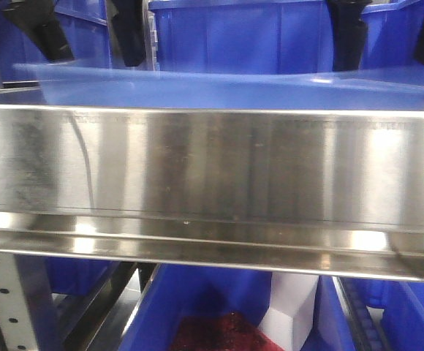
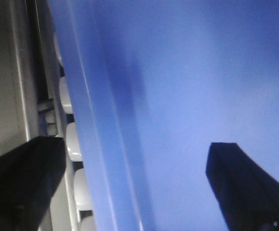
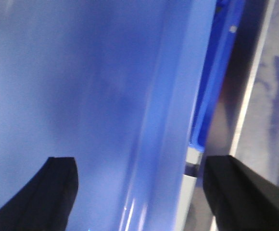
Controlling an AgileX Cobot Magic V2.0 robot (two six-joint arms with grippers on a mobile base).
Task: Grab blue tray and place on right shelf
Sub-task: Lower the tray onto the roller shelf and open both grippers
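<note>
The blue tray (image 1: 226, 91) is seemingly resting atop the right shelf (image 1: 212, 168), so left pincer (image 2: 134, 147) and right pincer (image 3: 142, 162) are straddling its rims spread, not pinching.

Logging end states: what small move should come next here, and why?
Probably raise the left gripper and right gripper straight up: their jaws look open astride the rims of the blue tray, which lies behind the lip of the right shelf.
</note>
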